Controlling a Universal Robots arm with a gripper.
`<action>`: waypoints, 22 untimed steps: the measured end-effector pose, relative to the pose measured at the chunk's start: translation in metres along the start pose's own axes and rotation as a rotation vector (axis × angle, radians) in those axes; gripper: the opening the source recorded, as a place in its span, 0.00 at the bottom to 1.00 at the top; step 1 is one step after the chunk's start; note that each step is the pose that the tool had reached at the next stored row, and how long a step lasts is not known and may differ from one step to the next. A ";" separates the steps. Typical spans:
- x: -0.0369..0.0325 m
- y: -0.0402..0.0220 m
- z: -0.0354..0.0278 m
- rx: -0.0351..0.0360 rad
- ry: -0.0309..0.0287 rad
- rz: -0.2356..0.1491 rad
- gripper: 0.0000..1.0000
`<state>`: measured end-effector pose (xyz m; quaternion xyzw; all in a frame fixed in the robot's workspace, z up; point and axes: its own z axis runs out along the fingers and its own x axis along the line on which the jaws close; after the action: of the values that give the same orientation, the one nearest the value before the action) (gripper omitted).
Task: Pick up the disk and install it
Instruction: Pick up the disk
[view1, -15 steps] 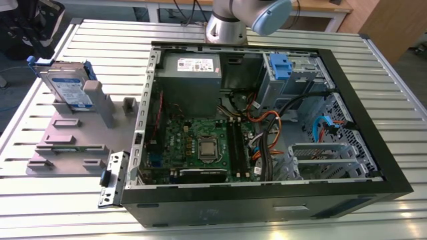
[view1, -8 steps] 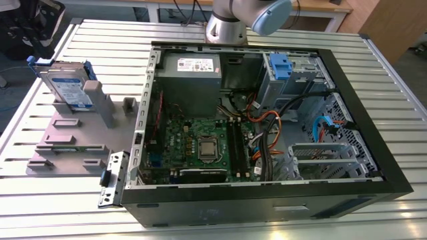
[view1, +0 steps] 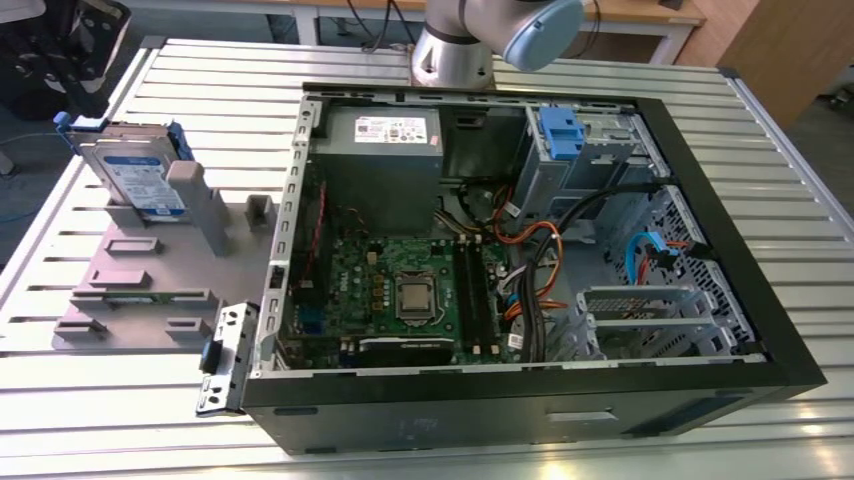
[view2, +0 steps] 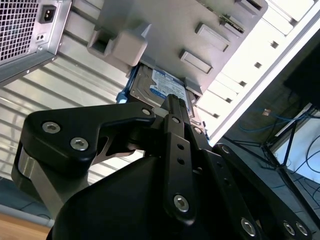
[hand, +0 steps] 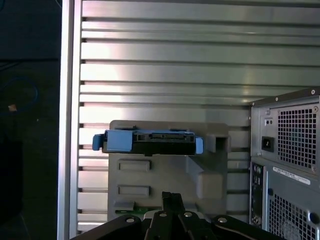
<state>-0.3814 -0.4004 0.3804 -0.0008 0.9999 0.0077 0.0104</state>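
Observation:
The disk (view1: 140, 180), a silver drive with a white-and-blue label in a blue carrier bracket, stands on edge in a grey holder block (view1: 134, 290) at the exterior view's left, beside the open computer case (view1: 747, 250). In the first wrist view the disk (hand: 150, 141) shows edge-on, some way beyond my gripper (hand: 172, 196). In the second wrist view the disk (view2: 160, 85) shows its label just past the gripper (view2: 172, 100). The black fingers meet at their tips with nothing between them. The gripper is apart from the disk.
Inside the case sit a grey power supply (view1: 380, 150), a green mainboard (view1: 414, 290), loose cables and a metal drive cage with a blue latch (view1: 561, 135). The case's rear panel (hand: 287, 165) rises beside the holder. A slatted metal table (view1: 120, 400) carries everything.

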 end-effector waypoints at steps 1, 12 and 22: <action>0.0000 0.0000 0.0000 -0.0001 0.0000 -0.004 0.11; 0.0000 0.0000 0.0000 -0.0012 0.0008 -0.057 0.11; 0.0000 0.0000 0.0000 -0.0022 0.0016 -0.107 0.11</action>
<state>-0.3814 -0.4004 0.3804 -0.0545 0.9984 0.0082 0.0100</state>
